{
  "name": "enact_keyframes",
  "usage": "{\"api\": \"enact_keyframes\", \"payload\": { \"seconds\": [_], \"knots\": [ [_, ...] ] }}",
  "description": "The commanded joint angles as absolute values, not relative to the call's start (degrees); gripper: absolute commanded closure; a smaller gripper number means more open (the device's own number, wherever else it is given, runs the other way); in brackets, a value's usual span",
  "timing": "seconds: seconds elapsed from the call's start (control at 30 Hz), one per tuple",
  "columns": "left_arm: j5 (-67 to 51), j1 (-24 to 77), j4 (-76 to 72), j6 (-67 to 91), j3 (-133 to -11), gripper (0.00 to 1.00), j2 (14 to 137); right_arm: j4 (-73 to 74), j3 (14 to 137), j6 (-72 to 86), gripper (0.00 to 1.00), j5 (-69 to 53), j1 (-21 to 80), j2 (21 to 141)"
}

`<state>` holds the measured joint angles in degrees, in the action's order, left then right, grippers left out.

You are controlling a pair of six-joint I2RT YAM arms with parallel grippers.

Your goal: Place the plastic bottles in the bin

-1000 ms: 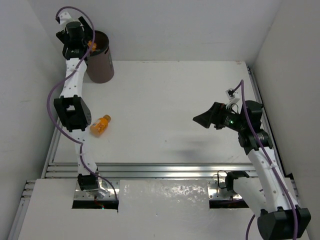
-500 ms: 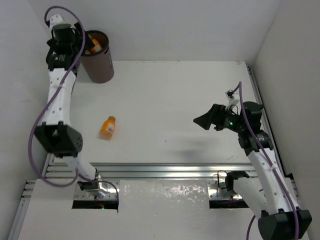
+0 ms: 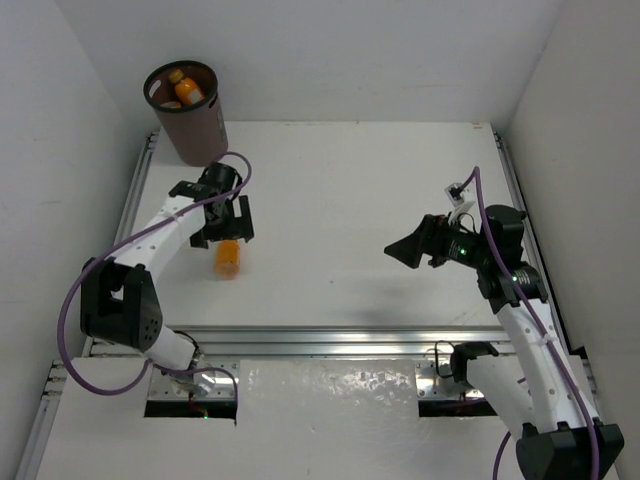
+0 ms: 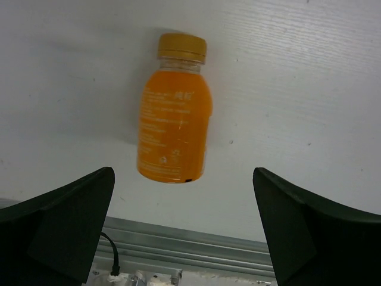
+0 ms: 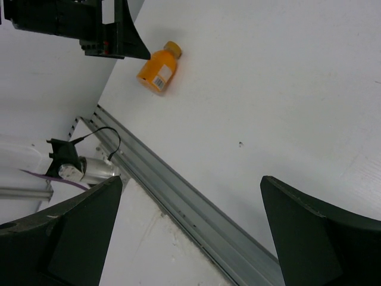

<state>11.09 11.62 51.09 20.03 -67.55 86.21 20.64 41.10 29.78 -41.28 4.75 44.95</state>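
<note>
One orange bottle (image 3: 228, 259) lies on its side on the white table at the left. It also shows in the left wrist view (image 4: 174, 128) and the right wrist view (image 5: 158, 69). My left gripper (image 3: 224, 222) hangs open and empty just above and behind it; the bottle lies ahead of the wide-open jaws. The dark brown bin (image 3: 189, 113) stands at the far left corner with orange bottles (image 3: 186, 89) inside. My right gripper (image 3: 412, 246) is open and empty, held above the table at the right. No other bottles show.
A metal rail (image 3: 330, 340) runs along the table's near edge, and also shows in the left wrist view (image 4: 178, 250). White walls close in the left, back and right sides. A side rail (image 3: 515, 190) runs along the right edge.
My left gripper has come away from over the bin, down and toward me, to just above the orange bottle on the table. The right arm has barely moved.
</note>
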Motion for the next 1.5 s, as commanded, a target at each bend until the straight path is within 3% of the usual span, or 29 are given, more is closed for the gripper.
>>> {"api": "enact_keyframes", "payload": {
  "seconds": [0.0,0.4,0.5,0.57,0.6,0.7,0.87,0.97,1.07,1.23,1.3,1.33,1.47],
  "knots": [
    [10.4,11.5,47.6,21.2,-68.4,0.00,82.9,18.9,41.7,28.7,0.01,-43.5,5.2,44.5],
    [8.8,12.3,39.3,24.8,-60.0,0.01,92.3,17.5,41.0,29.1,0.01,-43.7,5.1,45.3],
    [10.4,13.1,37.2,25.9,-58.6,0.10,92.6,17.3,40.9,29.2,0.01,-43.6,5.1,45.4],
    [11.1,13.3,36.6,26.4,-58.3,0.33,92.5,17.4,41.0,29.2,0.01,-43.5,5.2,45.3],
    [10.1,13.4,36.7,26.3,-59.1,0.69,92.6,17.3,40.9,29.2,0.01,-42.8,5.1,44.6],
    [11.2,15.0,38.7,26.9,-62.6,1.00,91.1,17.4,41.0,28.9,0.01,-40.2,5.1,43.1],
    [12.3,16.9,42.3,26.4,-73.7,1.00,85.6,17.7,41.4,28.6,0.01,-39.8,5.1,43.1],
    [20.0,16.7,43.6,24.6,-87.3,1.00,86.9,16.9,41.1,29.3,0.01,-40.2,5.2,44.3],
    [26.6,14.8,40.7,21.7,-101.3,1.00,91.6,16.8,40.9,29.3,0.01,-39.8,5.1,44.6],
    [24.8,7.5,38.7,19.4,-130.3,1.00,109.3,17.5,40.8,28.9,0.01,-40.6,5.1,44.8],
    [24.7,4.3,38.2,18.6,-144.5,0.96,115.5,16.9,40.3,29.4,0.01,-41.4,5.1,45.0],
    [25.0,3.3,33.6,18.3,-145.9,0.94,118.7,16.6,40.1,29.5,0.01,-41.7,5.1,45.3],
    [26.6,-1.1,9.1,13.7,-130.5,0.86,116.3,16.1,39.8,29.9,0.01,-41.7,5.1,46.1]
  ]
}}
